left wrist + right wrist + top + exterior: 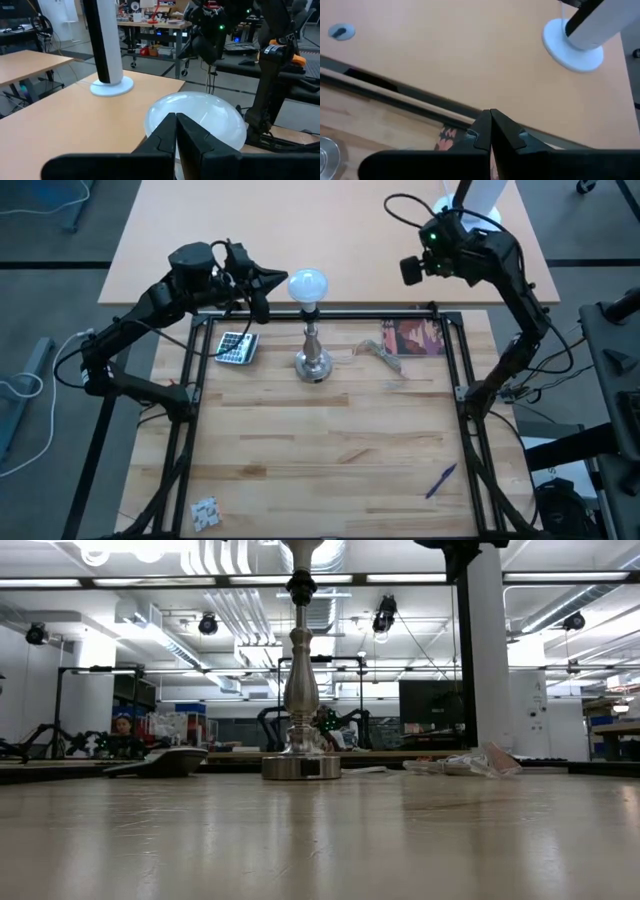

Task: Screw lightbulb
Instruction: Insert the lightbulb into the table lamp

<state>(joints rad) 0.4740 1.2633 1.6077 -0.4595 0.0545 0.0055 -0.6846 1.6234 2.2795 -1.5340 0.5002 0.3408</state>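
The white lightbulb (307,284) sits upright on the black socket of the silver stand (313,360), which rests on its round foot at the table's far middle. My left gripper (280,280) is shut and level. It points at the bulb's glass (200,117) from the table's left, its tips right at the glass. My right gripper (418,266) is shut and high over the far right corner, tipped downward and well apart from the bulb. In the low view only the stand (300,690) shows fully; the bulb is cut off at the top. My left gripper's shut fingertips (175,120) stand level against the left side of the bulb's glass (165,107), at its widest part. I cannot tell whether they touch it or stop just short. The bulb stays upright on the stand.
A calculator (236,347) lies left of the stand. A red patterned card (415,337) and crumpled clear wrap (380,352) lie to its right. A blue pen (440,480) and a small patterned piece (205,512) lie near the front. A white cylinder (580,40) stands on the far table.
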